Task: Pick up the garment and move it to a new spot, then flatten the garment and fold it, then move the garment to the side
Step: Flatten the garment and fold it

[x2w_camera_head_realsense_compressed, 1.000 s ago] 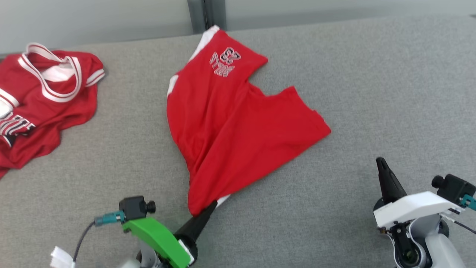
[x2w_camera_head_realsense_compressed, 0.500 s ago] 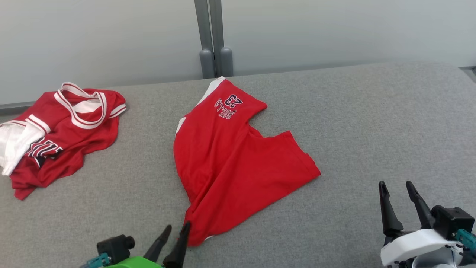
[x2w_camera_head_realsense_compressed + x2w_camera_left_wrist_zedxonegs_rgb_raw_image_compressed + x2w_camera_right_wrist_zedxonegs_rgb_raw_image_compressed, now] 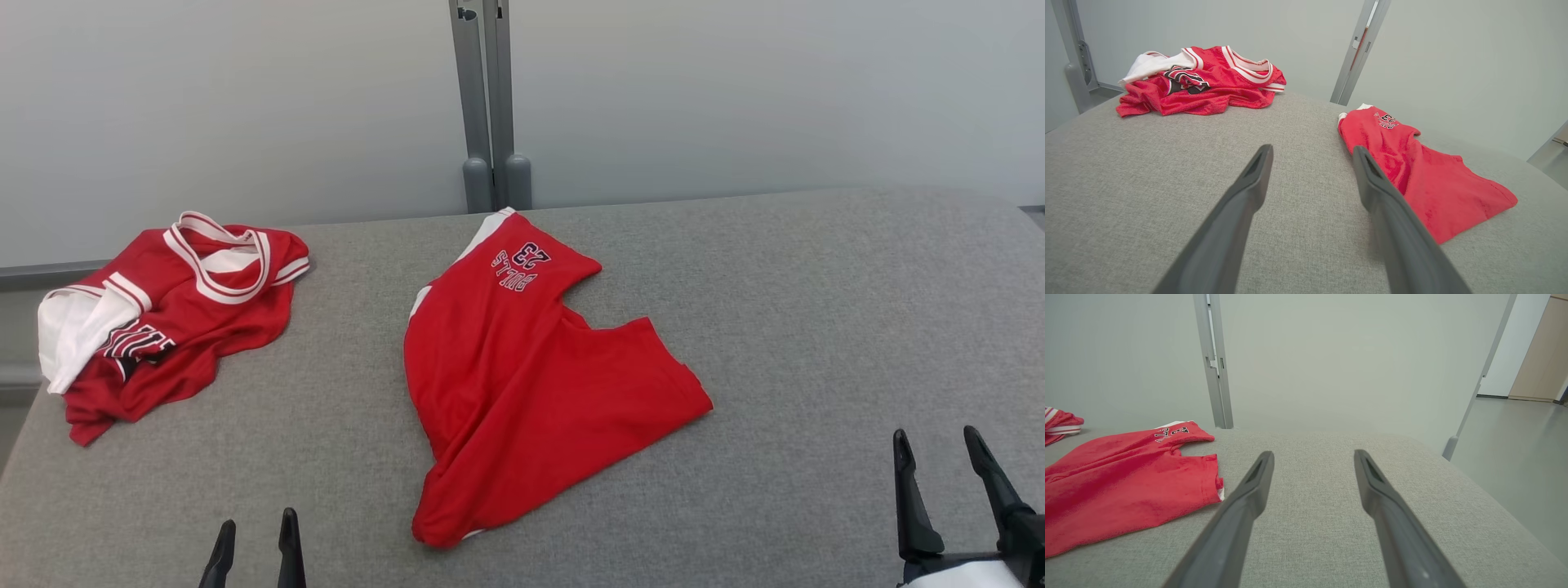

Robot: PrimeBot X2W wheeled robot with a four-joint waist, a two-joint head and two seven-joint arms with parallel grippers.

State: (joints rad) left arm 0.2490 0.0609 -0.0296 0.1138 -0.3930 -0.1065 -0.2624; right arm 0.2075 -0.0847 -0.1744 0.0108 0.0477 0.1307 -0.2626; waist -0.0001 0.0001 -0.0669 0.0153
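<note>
Grey fabric-covered bench (image 3: 816,310), seen from the head camera, with a pale wall (image 3: 735,98) behind its far edge. A grey upright post (image 3: 488,106) stands against that wall, just behind the middle of the bench.

The garment (image 3: 522,384), a pair of red shorts, lies spread but creased near the middle of the bench. Its far end, with white trim and the lettering "BULLS 23" reading upside down, lies close to the foot of the post. Its near corner narrows to a rounded fold toward the front edge. A crumpled red jersey (image 3: 180,318) with white banding lies well apart from it at the far left of the bench.

The left claw (image 3: 257,523) shows at the lower edge, to the left of the garment's near corner and apart from it. Its two dark fingers are spread with nothing between them, as the left wrist view confirms (image 3: 1312,149). The right claw (image 3: 936,435) stands at the lower right over bare bench, well clear of the garment. Its fingers likewise are parted and empty (image 3: 1313,454).
</note>
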